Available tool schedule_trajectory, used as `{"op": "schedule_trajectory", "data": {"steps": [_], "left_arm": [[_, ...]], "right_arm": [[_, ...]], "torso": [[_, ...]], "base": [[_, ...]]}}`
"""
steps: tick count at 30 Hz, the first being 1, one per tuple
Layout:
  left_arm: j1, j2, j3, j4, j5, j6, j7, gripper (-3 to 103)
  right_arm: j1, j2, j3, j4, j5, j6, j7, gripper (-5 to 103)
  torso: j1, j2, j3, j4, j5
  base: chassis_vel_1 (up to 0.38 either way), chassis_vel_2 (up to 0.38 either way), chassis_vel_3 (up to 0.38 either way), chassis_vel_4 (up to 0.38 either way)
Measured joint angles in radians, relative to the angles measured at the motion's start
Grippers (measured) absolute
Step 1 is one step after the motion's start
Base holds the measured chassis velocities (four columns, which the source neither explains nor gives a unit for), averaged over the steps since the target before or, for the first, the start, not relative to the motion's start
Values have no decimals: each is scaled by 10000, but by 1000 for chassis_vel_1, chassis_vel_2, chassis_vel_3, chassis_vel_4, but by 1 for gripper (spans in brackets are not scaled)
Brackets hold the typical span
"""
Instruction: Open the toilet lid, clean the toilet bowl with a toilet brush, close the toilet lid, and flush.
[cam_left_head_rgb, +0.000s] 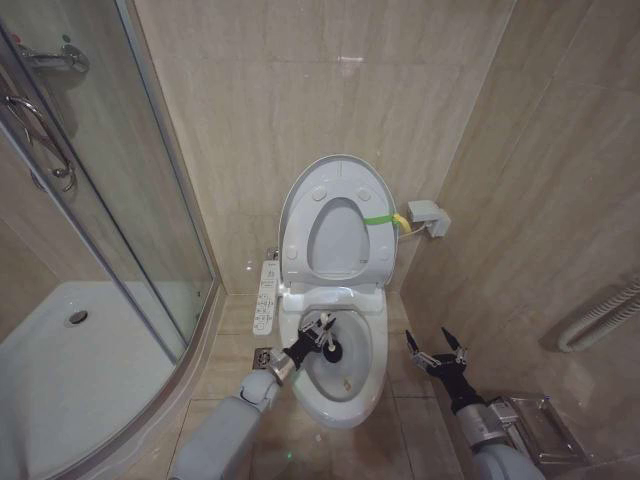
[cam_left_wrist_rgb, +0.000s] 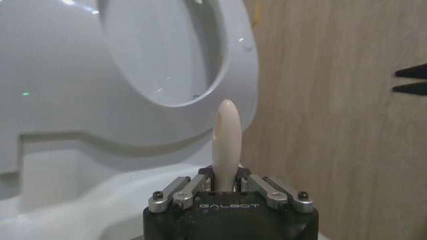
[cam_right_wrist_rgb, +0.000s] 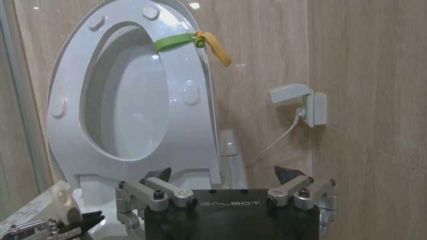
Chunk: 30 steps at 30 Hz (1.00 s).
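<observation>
The toilet lid (cam_left_head_rgb: 335, 240) stands raised against the wall with the seat ring folded up against it, a green-yellow strap (cam_left_head_rgb: 378, 220) around their right edge. Below, the white toilet bowl (cam_left_head_rgb: 360, 395) lies open. My left gripper (cam_left_head_rgb: 316, 336) reaches over the bowl, shut on the toilet brush's white handle (cam_left_wrist_rgb: 226, 137); the dark brush head (cam_left_head_rgb: 331, 351) sits inside the bowl. My right gripper (cam_left_head_rgb: 437, 351) hangs open to the right of the bowl with nothing between its fingers (cam_right_wrist_rgb: 155, 176). The raised lid (cam_right_wrist_rgb: 130, 100) and strap (cam_right_wrist_rgb: 175, 42) stand beyond that gripper.
A white button panel (cam_left_head_rgb: 267, 297) runs along the bowl's left side. A glass shower enclosure (cam_left_head_rgb: 120, 220) closes the left. A wall socket (cam_left_head_rgb: 428, 217) with a cord sits right of the lid. A metal rack (cam_left_head_rgb: 535, 425) stands at lower right, close to the tiled wall.
</observation>
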Motion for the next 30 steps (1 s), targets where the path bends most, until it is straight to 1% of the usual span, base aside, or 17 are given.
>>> {"op": "schedule_trajectory", "data": {"steps": [2, 4, 5, 7, 9, 10, 12, 16, 18, 20, 22, 23, 30], "left_arm": [[233, 148, 151, -530, 39, 180, -105, 19], [590, 444, 385, -1292, 41, 432, -320, 19], [590, 444, 385, -1292, 41, 432, -320, 19], [930, 759, 547, -2003, 11, 609, -498, 19], [1046, 856, 584, -2226, 10, 647, -525, 19], [1280, 1040, 639, -2670, 11, 736, -574, 19], [1539, 1255, 642, -3166, 25, 835, -650, 19], [1808, 1480, 526, -3626, 131, 936, -730, 19], [1825, 1507, 447, -3615, 209, 918, -718, 19], [1745, 1499, 269, -3266, 374, 755, -651, 19], [1585, 1463, 172, -2905, 374, 693, -612, 19], [1585, 1463, 172, -2905, 374, 693, -612, 19], [850, 1152, 303, -2132, -81, 698, -416, 19]], "right_arm": [[0, 0, 0, 0, 0, 0, 1, 100], [0, 0, 0, 0, 0, 0, 0, 100], [0, 0, 0, 0, 0, 0, 0, 100], [0, 0, 0, 0, 0, 0, 1, 100], [0, 0, 0, 0, 0, 0, 0, 100], [0, 0, 0, 0, 0, 0, 0, 100], [0, 0, 0, 0, 0, 0, 1, 100], [0, 0, 0, 0, 0, 0, 0, 100], [0, 0, 0, 0, 0, 1, 1, 100], [0, 0, 0, 0, 0, 0, 1, 100], [0, 0, 0, 0, 0, 0, 1, 100], [0, 0, 0, 0, 0, 0, 1, 100], [0, 0, 0, 0, 0, 0, 0, 100]], "torso": [[0, 1, 0, -1, -3], [-2, 1, -1, 2, 0], [-2, 1, -1, 2, 0], [-2, 0, -1, 1, -1], [-2, 1, -1, 2, 0], [-2, 1, -1, 2, -3], [-2, 1, -2, 1, 0], [-2, 1, -1, 0, -2], [-2, 1, -1, 1, -2], [-2, 1, -1, 1, -3], [-1, 0, -1, 1, -2], [-1, 0, -1, 1, -2], [-1, -1, 0, 1, -2]], "base": [[0, 0, 0, 0], [0, 0, 0, 0], [0, 0, 0, 0], [0, 0, 0, 0], [0, 0, 0, 0], [0, 0, 0, 0], [0, 0, 0, 0], [0, 0, 0, 0], [0, 0, 0, 0], [0, 0, 0, 0], [0, 0, 0, 0], [0, 0, 0, 0], [0, 0, 0, 0]]}}
